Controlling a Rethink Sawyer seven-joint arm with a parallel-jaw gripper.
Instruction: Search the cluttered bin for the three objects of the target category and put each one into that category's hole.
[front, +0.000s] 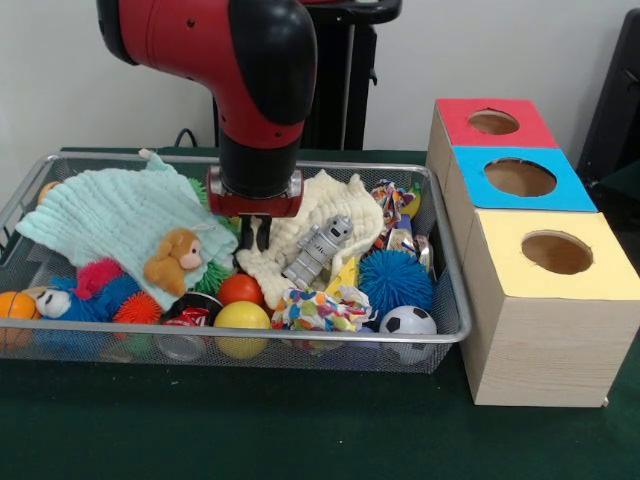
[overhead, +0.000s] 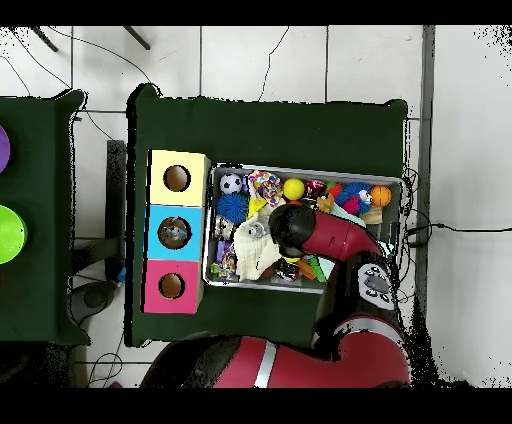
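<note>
A wire bin holds a clutter of toys. My gripper reaches down into it between a mint cloth and a cream cloth, just above a red-orange ball. Near the front lie a yellow ball, a soccer ball and a blue spiky ball. A grey toy robot rests on the cream cloth, and a plush monkey on the mint one. In the overhead view the arm hides the gripper and the bin's middle.
Beside the bin stand three joined boxes, each with a round hole on top: red, blue, yellow. An orange ball sits in the bin's corner. A second table with a green bowl lies beyond the boxes.
</note>
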